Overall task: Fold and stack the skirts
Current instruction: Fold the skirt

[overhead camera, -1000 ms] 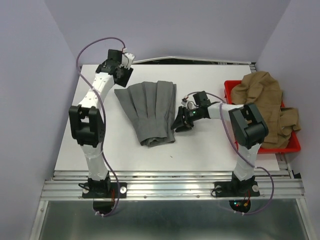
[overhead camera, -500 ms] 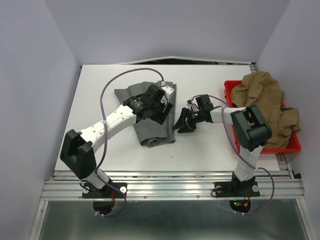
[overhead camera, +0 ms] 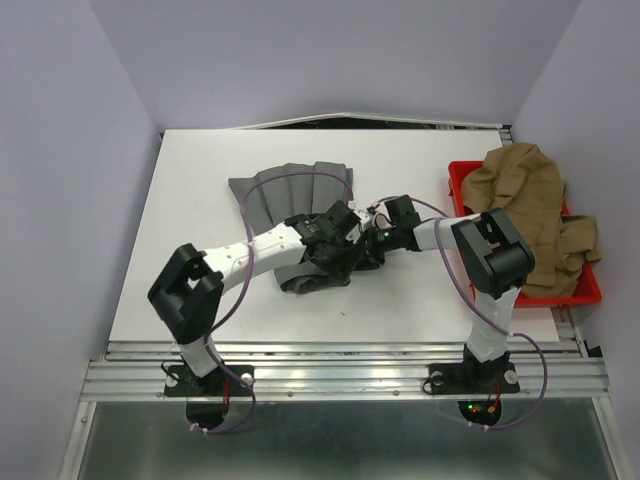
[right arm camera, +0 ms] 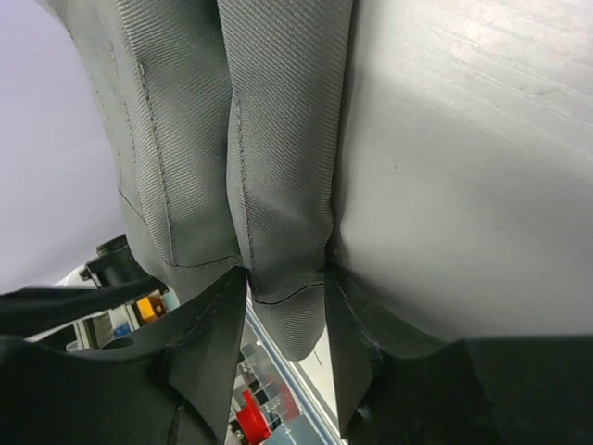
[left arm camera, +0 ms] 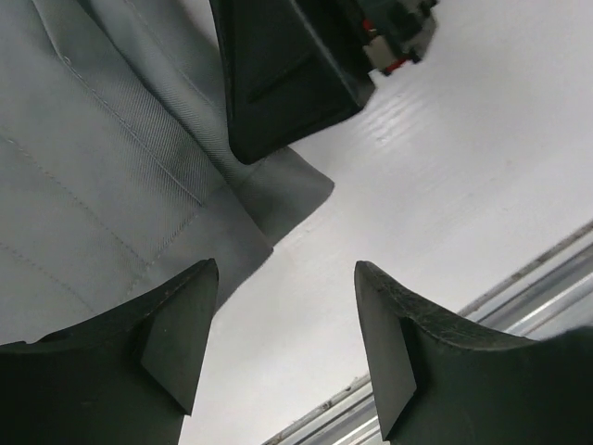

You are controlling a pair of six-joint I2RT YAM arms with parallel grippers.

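Note:
A grey pleated skirt lies spread flat on the white table. My left arm reaches across it. My left gripper hangs open and empty over the skirt's near right corner, with bare table between its tips. My right gripper is at the same corner, closing on a fold of the grey skirt, and the cloth fills the gap between its tips. One right finger shows in the left wrist view, close to the skirt's edge.
A red tray at the table's right edge holds a heap of tan skirts. A metal rail runs along the near table edge. The two grippers are almost touching.
My left arm swung from the far left corner across the skirt to its near right corner. My right gripper stayed at the skirt's edge.

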